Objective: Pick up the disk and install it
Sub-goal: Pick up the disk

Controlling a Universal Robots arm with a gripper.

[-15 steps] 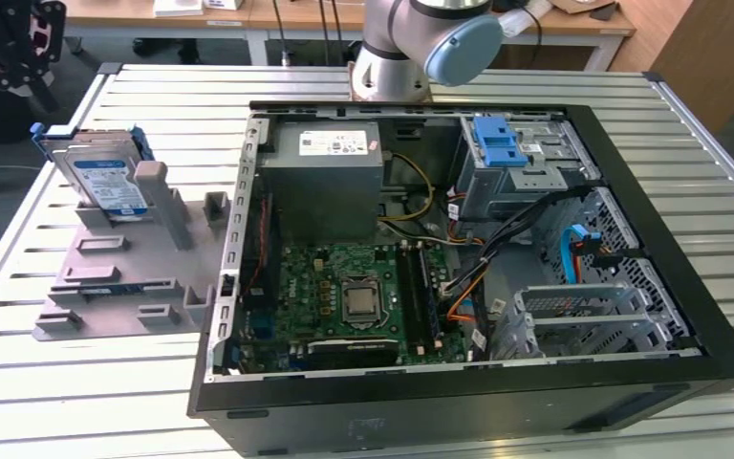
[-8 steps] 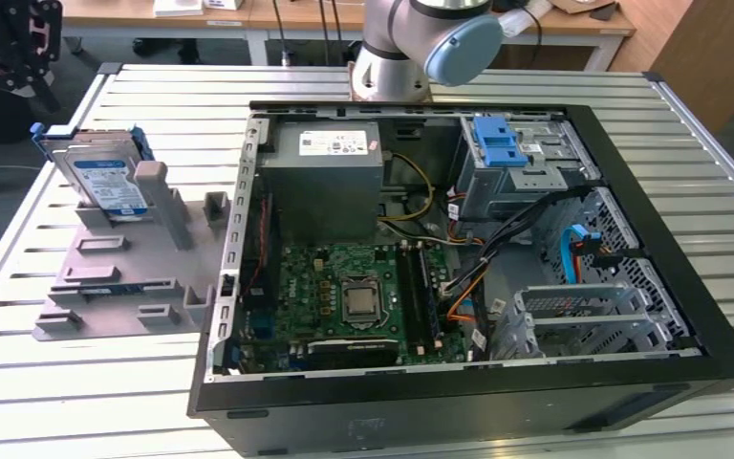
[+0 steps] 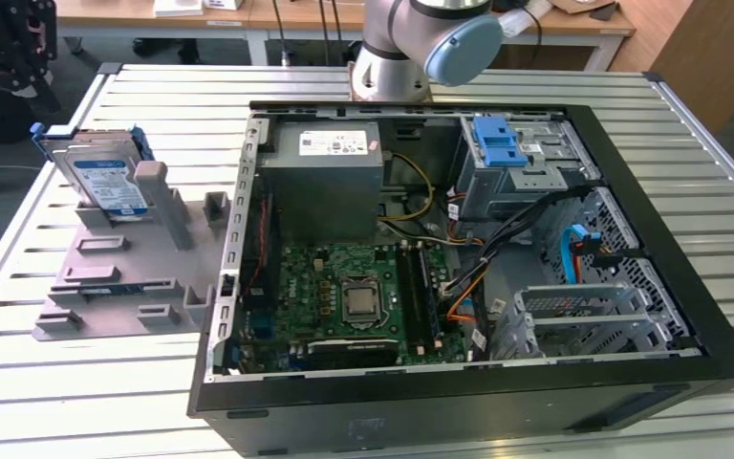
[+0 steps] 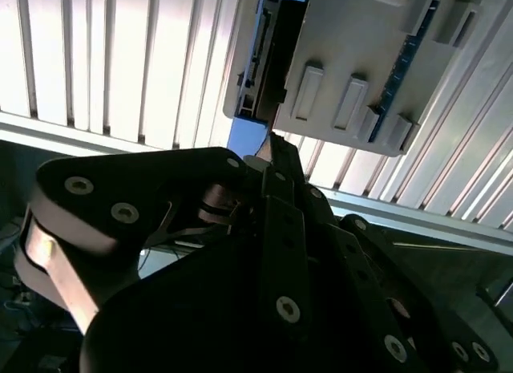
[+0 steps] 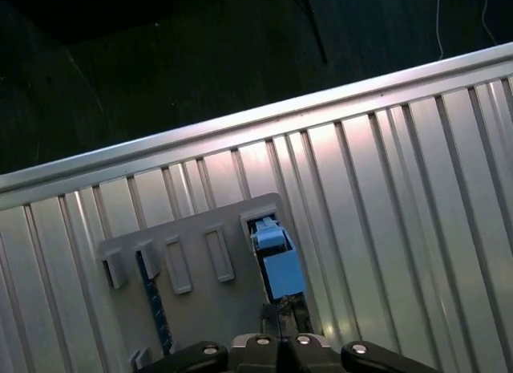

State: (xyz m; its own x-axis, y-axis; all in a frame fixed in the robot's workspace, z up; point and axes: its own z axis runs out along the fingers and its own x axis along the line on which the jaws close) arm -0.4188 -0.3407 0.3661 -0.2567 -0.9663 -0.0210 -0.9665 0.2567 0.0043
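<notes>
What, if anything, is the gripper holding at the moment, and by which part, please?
Nothing is held: the disk stands on edge in the grey holder, and the gripper hangs above, apart from it.

You can count one silver rectangular hard drive in a blue plastic carrier [image 3: 106, 182] and one grey plastic holder block [image 3: 125, 277]. There is one open black metal computer case [image 3: 469, 378] on the one ribbed metal surface [image 3: 87, 402]. Inside the case you have one grey power-supply box [image 3: 329, 177], one green circuit board [image 3: 329, 287] and one blue-latched metal drive cage [image 3: 520, 163].
</notes>
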